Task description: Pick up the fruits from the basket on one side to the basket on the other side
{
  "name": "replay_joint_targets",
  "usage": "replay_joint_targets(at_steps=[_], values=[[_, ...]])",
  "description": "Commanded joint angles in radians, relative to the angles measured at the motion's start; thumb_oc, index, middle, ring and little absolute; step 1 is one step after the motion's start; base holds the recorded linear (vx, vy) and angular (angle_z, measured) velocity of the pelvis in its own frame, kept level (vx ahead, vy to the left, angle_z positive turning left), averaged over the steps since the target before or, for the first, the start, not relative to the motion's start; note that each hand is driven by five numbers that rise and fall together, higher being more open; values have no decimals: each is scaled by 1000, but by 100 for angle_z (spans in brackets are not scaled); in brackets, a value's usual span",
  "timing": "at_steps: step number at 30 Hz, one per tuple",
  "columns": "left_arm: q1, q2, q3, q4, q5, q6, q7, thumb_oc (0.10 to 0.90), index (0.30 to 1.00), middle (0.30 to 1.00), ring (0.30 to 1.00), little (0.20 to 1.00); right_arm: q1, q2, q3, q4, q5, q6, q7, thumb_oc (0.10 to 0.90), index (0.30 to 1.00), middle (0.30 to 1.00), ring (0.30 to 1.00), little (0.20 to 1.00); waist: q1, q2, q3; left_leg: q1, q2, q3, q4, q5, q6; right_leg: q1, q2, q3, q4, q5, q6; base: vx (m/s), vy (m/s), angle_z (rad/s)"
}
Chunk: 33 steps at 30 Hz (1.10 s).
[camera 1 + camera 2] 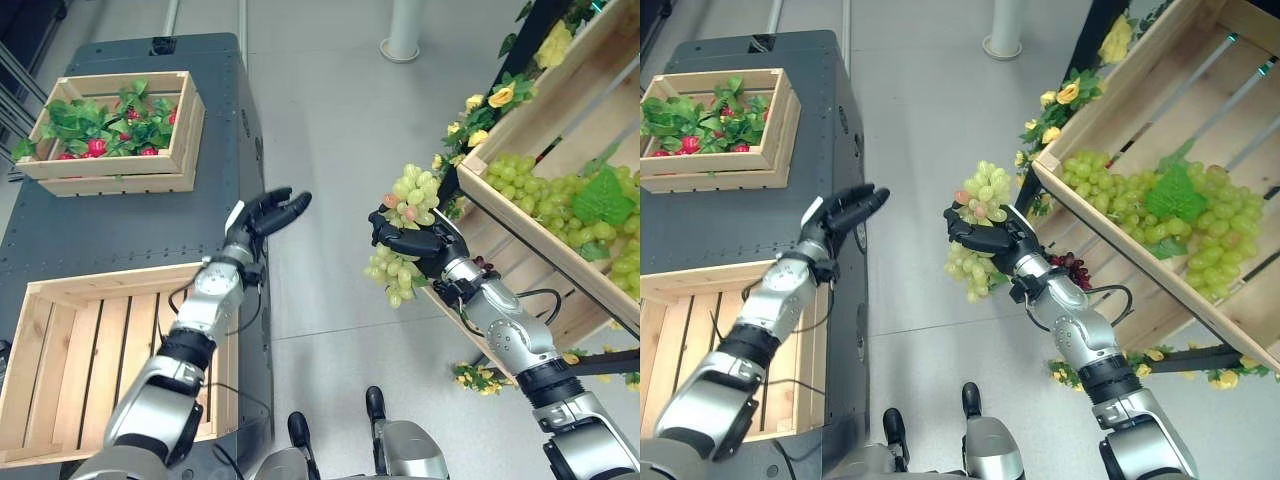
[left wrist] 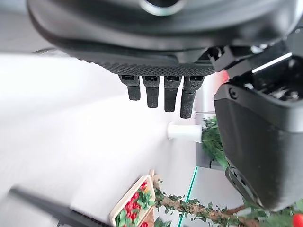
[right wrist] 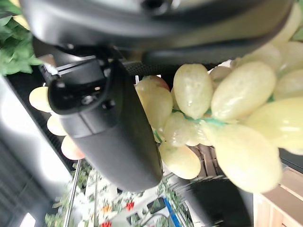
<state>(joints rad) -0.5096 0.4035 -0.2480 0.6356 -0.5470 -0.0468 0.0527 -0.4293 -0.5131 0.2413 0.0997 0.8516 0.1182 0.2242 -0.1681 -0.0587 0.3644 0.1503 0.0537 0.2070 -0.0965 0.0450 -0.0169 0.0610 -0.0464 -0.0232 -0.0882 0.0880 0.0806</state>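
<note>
My right hand (image 1: 418, 243) is shut on a bunch of green grapes (image 1: 405, 200), held in the air over the floor between the two sides. The grapes (image 3: 222, 94) press against its palm and thumb. More green grapes (image 1: 560, 205) with a green leaf lie in the tilted wooden crate (image 1: 520, 120) on the right. My left hand (image 1: 268, 215) is open with straight fingers (image 2: 163, 94), reaching out past the dark table's right edge toward the grapes, holding nothing. An empty slatted wooden crate (image 1: 60, 350) sits on the dark table at the near left.
A wooden crate of red fruits and green leaves (image 1: 110, 125) stands at the far end of the dark table (image 1: 120, 225). Yellow flowers and foliage (image 1: 480, 110) trim the right stand. A white post base (image 1: 403, 40) stands on the grey floor.
</note>
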Motion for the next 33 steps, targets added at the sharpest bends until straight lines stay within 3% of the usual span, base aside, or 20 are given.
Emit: replay_joint_targets(at_steps=[1, 6, 8, 13, 18, 25, 33], values=[[51, -62, 10, 20, 8, -184, 44, 800, 900, 900, 900, 900, 16, 2, -76, -91, 20, -63, 113, 400, 300, 300, 300, 300, -4, 30, -305, -7, -25, 8, 9, -108, 18, 26, 10, -3, 1, -71, 4, 5, 41, -14], [130, -113, 1, 5, 52, -205, 16, 800, 900, 900, 900, 900, 50, -42, -117, -189, -1, -7, 135, 400, 300, 300, 300, 300, -12, 20, -302, -4, -23, 29, 9, -112, 21, 18, 13, 18, 1, -60, 8, 9, 39, -17], [157, -121, -4, -1, -8, -225, -64, 800, 900, 900, 900, 900, 69, -70, -145, -218, -4, 17, 160, 400, 300, 300, 300, 300, -20, 18, -304, -3, -21, 42, 9, -115, 22, 13, 15, 29, 1, -53, 10, 23, 49, -15], [228, -120, -12, -1, -47, -251, -129, 800, 900, 900, 900, 900, 110, -124, -216, -269, 46, 28, 198, 400, 300, 300, 300, 300, -39, 19, -304, 2, -17, 74, 9, -119, 19, 2, 17, 51, 4, -41, 14, 23, 57, -5], [253, -107, -3, 41, -62, -232, -141, 800, 900, 900, 900, 900, 110, -189, -294, -288, 89, 34, 185, 400, 300, 300, 300, 300, -59, 17, -303, 9, -16, 99, 9, -122, 19, -8, 22, 78, 12, -35, 19, 18, 53, -17], [264, -102, -27, 80, -43, -223, -142, 800, 900, 900, 900, 900, 87, -315, -361, -248, 40, -32, 159, 400, 300, 300, 300, 300, -85, 7, -305, 18, -14, 124, 9, -130, 19, -16, 26, 104, 19, -31, 29, 9, 38, -13], [275, -81, -76, 75, 119, -224, -100, 800, 900, 900, 900, 900, 21, -434, -413, -112, -6, -80, 91, 400, 300, 300, 300, 300, -88, -4, -313, 23, -13, 134, 9, -135, 23, -22, 31, 119, 23, -28, 37, 10, 0, -6]])
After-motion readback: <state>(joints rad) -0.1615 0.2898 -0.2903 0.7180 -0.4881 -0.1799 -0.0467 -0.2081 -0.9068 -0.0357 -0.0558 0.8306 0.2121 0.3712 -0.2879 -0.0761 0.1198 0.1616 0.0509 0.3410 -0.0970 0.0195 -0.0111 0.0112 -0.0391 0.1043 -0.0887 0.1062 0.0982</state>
